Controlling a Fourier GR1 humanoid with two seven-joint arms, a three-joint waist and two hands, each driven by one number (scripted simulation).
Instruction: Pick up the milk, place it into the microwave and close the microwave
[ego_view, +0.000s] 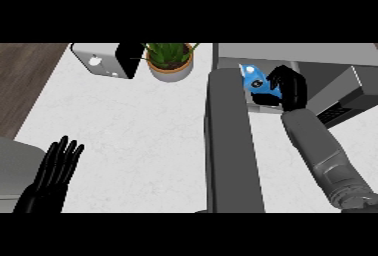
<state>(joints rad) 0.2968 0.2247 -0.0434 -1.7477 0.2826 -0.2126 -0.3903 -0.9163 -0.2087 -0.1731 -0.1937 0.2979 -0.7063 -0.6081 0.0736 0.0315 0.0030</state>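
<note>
The milk is a blue and white carton, held at the mouth of the open microwave at the upper right. My right hand is curled round the carton from its right side, partly hiding it. The microwave's grey door swings out toward me, running down the middle of the view to the left of my right forearm. My left hand rests open at the lower left, fingers straight and pointing up, away from the carton.
A potted green plant stands at the back, left of the microwave. A white toaster-like appliance sits further left. The white counter stretches between my left hand and the door. A wooden floor edge lies at far left.
</note>
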